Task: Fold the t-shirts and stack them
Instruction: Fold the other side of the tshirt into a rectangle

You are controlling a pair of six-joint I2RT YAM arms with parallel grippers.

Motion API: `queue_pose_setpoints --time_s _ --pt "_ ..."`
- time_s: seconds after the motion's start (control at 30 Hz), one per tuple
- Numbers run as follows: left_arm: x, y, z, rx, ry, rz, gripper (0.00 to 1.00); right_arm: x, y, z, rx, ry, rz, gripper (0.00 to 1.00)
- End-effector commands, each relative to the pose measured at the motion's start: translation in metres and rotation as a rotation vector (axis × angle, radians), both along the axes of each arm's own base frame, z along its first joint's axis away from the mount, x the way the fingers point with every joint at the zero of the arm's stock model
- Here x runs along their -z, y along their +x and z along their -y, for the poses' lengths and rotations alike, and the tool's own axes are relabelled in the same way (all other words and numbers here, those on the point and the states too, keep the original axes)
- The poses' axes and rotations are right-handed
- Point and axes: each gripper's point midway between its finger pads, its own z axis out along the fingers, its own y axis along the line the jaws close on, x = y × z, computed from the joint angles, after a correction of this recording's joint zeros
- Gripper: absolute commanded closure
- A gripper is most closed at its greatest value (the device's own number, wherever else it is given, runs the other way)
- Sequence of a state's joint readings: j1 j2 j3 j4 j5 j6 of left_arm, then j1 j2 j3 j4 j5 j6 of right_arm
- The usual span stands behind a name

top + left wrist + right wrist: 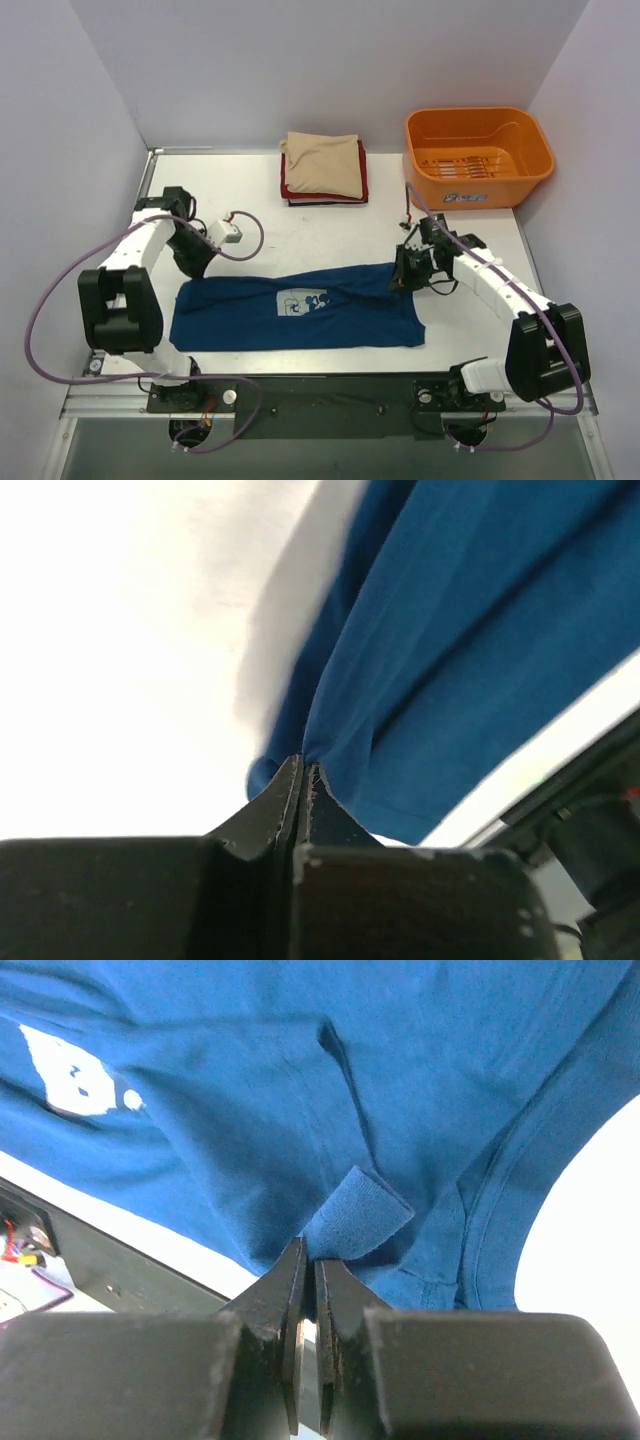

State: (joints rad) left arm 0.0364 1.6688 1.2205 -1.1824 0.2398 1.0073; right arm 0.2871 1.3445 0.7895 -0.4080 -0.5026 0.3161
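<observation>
A dark blue t-shirt [300,310] with a pale square chest print lies as a long folded band across the near part of the table. My left gripper [193,272] is shut on its far left corner; in the left wrist view the blue cloth [440,650] bunches into the pinched fingertips [303,765]. My right gripper [402,272] is shut on the far right edge; in the right wrist view a ribbed fold of cloth [355,1215] sits in the fingertips [310,1260]. A stack of folded t-shirts [323,168], beige over red and dark, rests at the back.
An orange plastic tub [477,155] stands at the back right corner. Purple cables loop from both arms, and a small white connector block [226,232] hangs near the left arm. Walls close in the table on three sides.
</observation>
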Motion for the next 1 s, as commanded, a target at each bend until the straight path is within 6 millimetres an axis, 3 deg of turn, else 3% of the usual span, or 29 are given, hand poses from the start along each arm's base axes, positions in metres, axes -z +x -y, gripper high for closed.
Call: queue_pose_setpoints --time_s 0.0,0.1,0.2,0.33,0.4,0.57,0.63,0.67,0.7,0.73,0.77,0.87,0.97 --pt "-0.051 0.055 0.012 -0.011 0.024 0.376 1.00 -0.048 0.033 0.001 0.009 0.016 0.130 1.00" --pt "-0.059 0.059 0.006 -0.010 0.084 0.477 1.00 -0.058 0.042 0.007 0.013 0.005 0.152 1.00" --pt "-0.053 0.054 -0.013 -0.032 0.179 0.512 1.00 -0.058 0.030 0.010 -0.004 -0.003 0.136 1.00" --pt "-0.055 0.039 -0.020 -0.025 0.207 0.540 1.00 -0.057 0.006 0.009 0.001 0.020 0.124 1.00" --pt "-0.046 0.021 -0.018 0.009 0.198 0.497 1.00 -0.054 -0.008 0.009 0.004 0.031 0.112 1.00" --pt "-0.008 -0.077 0.004 0.196 0.083 0.135 1.00 -0.025 -0.039 -0.001 -0.018 0.055 0.025 1.00" --pt "-0.003 -0.110 0.007 0.239 0.063 0.004 0.86 -0.016 -0.042 -0.005 -0.023 0.053 0.005 1.00" --pt "-0.003 -0.117 0.009 0.252 0.051 -0.025 0.81 -0.013 -0.043 -0.004 -0.022 0.050 -0.003 1.00" --pt "-0.005 -0.133 0.008 0.271 0.043 -0.085 0.70 -0.012 -0.041 -0.004 -0.017 0.046 0.001 1.00" --pt "-0.006 -0.138 0.006 0.272 0.048 -0.109 0.66 -0.010 -0.040 -0.004 -0.015 0.043 0.000 1.00" --pt "-0.008 -0.139 0.005 0.270 0.051 -0.114 0.55 -0.009 -0.039 -0.004 -0.019 0.040 0.006 1.00" --pt "-0.015 -0.134 0.001 0.289 0.076 -0.117 0.49 -0.008 -0.038 -0.004 -0.034 0.037 0.003 1.00" --pt "-0.009 -0.108 -0.011 0.262 0.165 -0.016 0.46 -0.008 -0.037 -0.004 -0.038 0.037 0.009 1.00"
